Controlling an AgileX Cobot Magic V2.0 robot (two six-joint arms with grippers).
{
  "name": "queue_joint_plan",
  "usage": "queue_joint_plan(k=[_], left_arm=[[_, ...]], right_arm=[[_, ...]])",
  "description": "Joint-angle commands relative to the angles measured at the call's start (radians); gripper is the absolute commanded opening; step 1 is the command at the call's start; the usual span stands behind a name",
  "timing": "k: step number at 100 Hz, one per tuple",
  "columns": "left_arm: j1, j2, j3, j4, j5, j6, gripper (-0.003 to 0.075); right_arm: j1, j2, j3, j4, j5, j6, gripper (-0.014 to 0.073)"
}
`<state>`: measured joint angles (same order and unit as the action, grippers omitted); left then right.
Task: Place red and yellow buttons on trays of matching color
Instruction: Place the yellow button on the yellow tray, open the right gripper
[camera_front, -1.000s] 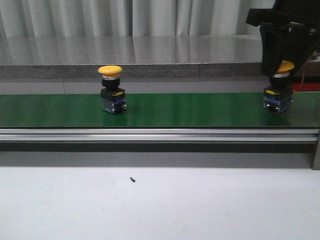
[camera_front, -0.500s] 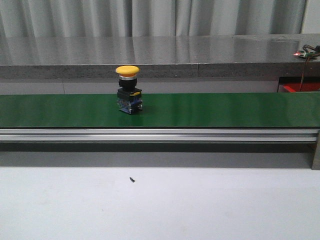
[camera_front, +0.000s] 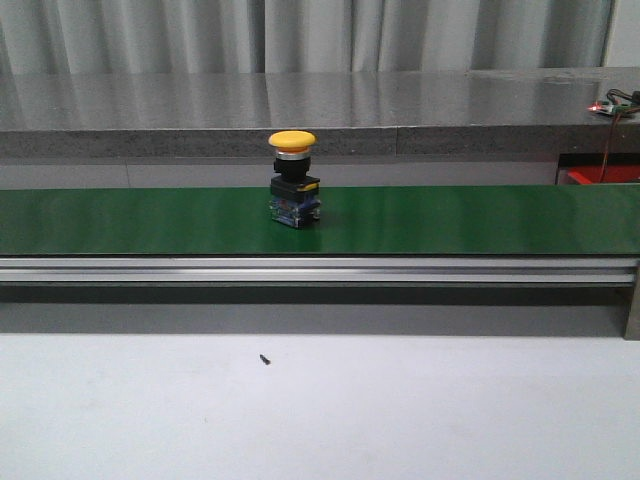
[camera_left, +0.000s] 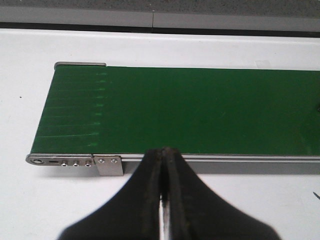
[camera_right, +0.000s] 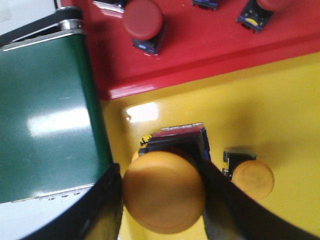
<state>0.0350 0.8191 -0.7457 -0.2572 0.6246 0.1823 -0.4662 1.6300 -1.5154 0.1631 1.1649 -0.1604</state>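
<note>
Squarely in the right end effector, pinched: yellow button, above yellow tray.

A white counter fills the lower part of the front view, and a long green conveyor belt with a silver rail along its near edge crosses the frame's middle from left to right. One yellow button stands upright on the belt, a little left of centre. A small dark speck (too small to identify) lies on the counter lower down, left of centre. At the far right edge, just above the belt, a sliver of the red tray shows.
</note>
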Motion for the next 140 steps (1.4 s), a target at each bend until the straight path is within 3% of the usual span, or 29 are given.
queue_joint_plan(k=[1,98,108,125,140], left_arm=[[-0.008,-0.001,-0.028,-0.012,-0.069,-0.003,-0.002],[-0.008,-0.001,-0.028,-0.012,-0.099,-0.003,-0.002],[-0.008,-0.001,-0.028,-0.012,-0.099,-0.003,-0.002],[-0.008,-0.001,-0.028,-0.012,-0.099,-0.003,-0.002],[-0.008,-0.001,-0.028,-0.012,-0.099,-0.003,-0.002]], right_arm=[[-0.034,-0.009,-0.021,0.049,-0.045,-0.002,0.0178],[-0.08,0.238,-0.02,0.064,-0.09,-0.002,0.018],[-0.08,0.246,-0.02,0.064,-0.085,-0.002,0.0244],[-0.08,0.249,-0.02,0.064,-0.087,-0.002,0.0455],[-0.08,0.249,-0.02,0.052,-0.074,-0.002,0.0478]])
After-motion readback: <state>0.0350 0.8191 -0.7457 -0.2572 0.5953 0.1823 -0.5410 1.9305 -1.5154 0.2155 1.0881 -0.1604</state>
